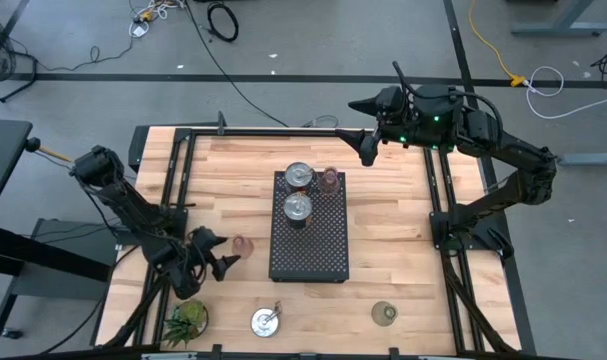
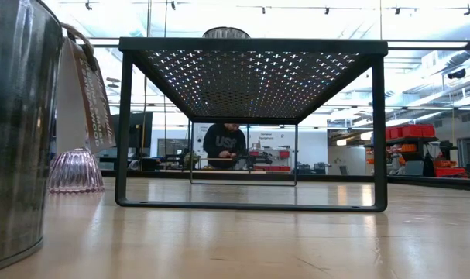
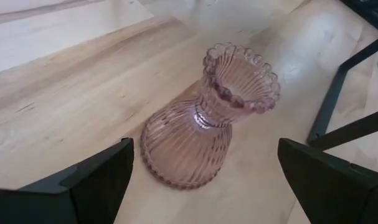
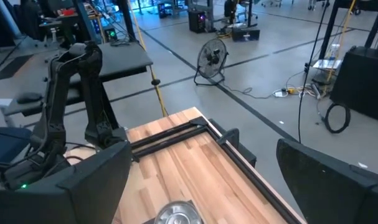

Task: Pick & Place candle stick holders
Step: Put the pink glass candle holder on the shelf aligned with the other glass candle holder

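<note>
A translucent pink glass holder (image 1: 242, 244) stands on its wide base on the wooden table, just left of the black perforated tray (image 1: 323, 262). My left gripper (image 1: 217, 252) is open and low beside it. In the left wrist view its fingers stand on either side of the pink holder (image 3: 207, 118), a little short of it and touching nothing. Two silvery holders (image 1: 299, 176) (image 1: 297, 207) and a second pink one (image 1: 330, 179) stand on the tray. A third silvery holder (image 1: 267, 321) and an olive-green one (image 1: 384, 314) stand near the front edge. My right gripper (image 1: 367, 150) is open and raised over the far edge.
A spiky green plant (image 1: 188, 318) stands at the near left corner. The tray stands on thin legs (image 2: 125, 132), with open space under it. A black frame (image 1: 283, 131) runs along the table's far edge and sides. A person (image 2: 223, 143) is far behind the table.
</note>
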Robot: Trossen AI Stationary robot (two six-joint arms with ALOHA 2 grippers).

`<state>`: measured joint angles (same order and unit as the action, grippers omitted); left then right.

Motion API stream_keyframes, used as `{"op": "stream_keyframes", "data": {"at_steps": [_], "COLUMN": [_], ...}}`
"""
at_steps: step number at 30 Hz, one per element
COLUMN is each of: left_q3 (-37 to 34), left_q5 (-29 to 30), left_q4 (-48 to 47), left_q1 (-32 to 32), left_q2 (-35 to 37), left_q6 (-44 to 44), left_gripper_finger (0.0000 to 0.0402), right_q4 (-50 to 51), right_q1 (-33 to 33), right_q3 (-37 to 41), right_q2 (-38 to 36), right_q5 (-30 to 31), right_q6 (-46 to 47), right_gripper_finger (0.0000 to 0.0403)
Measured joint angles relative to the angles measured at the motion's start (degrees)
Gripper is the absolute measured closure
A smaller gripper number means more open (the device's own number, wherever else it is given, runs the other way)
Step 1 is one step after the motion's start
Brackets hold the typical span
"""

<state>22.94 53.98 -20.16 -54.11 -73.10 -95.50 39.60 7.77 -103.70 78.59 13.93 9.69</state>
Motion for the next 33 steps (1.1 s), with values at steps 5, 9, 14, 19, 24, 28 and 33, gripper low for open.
{"op": "stream_keyframes", "data": {"at_steps": [5,9,14,19,24,28,33], "left_q3": [0.0,0.0,0.0,0.0,0.0,0.0,0.0], "left_q5": [-0.1,-4.0,-6.6,-3.1,-0.9,1.4,-0.2], "left_q4": [2.3,4.2,4.5,6.1,5.4,6.0,5.7], "left_q1": [0.0,0.0,0.0,1.0,2.7,3.9,4.8], "left_q2": [0.0,0.0,0.0,0.0,0.0,0.0,0.0], "left_q6": [0.3,2.3,3.2,3.7,10.6,12.2,12.6], "left_gripper_finger": [0.0003,0.0003,0.0003,0.0003,0.0003,0.0003,0.0005], "right_q4": [0.1,0.4,0.3,0.4,0.6,1.3,1.8], "right_q1": [0.0,0.0,0.0,0.0,0.0,0.0,0.0], "right_q3": [0.0,0.0,0.0,0.0,0.0,0.0,0.0], "right_q2": [0.0,0.0,0.0,0.0,0.0,0.0,0.0], "right_q5": [0.0,0.0,0.0,0.0,0.0,0.0,0.0], "right_q6": [0.2,0.2,0.4,0.4,0.3,0.4,0.6], "right_gripper_finger": [0.0003,0.0003,0.0003,0.0003,0.0003,0.0003,0.0003]}}
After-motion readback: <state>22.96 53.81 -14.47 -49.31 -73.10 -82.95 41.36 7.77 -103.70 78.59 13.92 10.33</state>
